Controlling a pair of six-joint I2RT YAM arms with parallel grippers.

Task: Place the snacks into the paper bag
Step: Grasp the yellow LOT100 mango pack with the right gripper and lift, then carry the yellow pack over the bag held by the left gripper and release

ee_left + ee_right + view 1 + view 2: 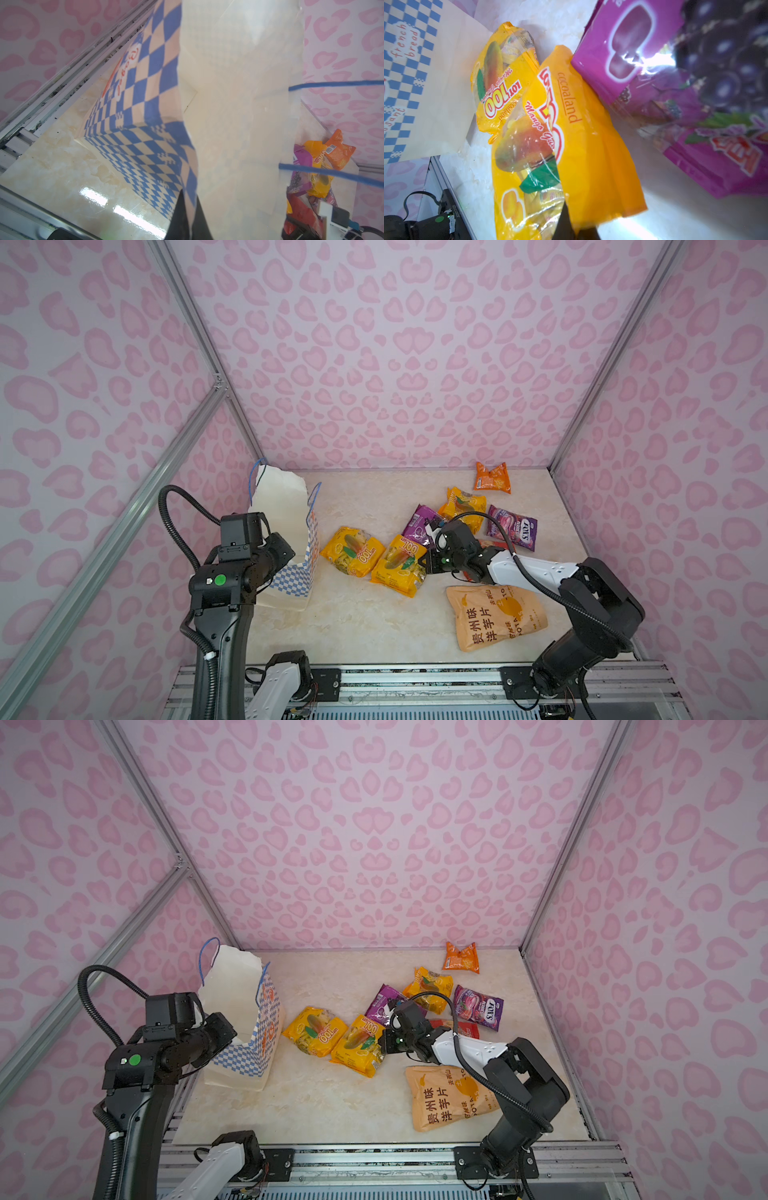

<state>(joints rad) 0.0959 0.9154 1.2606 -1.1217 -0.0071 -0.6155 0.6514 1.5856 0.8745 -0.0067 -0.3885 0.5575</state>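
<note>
Marble tabletop [332, 1106]; red packet [468, 1029] half-hidden

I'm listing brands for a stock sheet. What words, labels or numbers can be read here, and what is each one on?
"french bread": bag
"LOT 100": yellow packet by the bag
"cocoaland", "Mango": middle yellow packet
"FOX'S": right purple packet
"贵州味 洋芋片": large packet
Small orange packet: print too blurred to read.
Red packet: mostly hidden, nothing readable.
</note>
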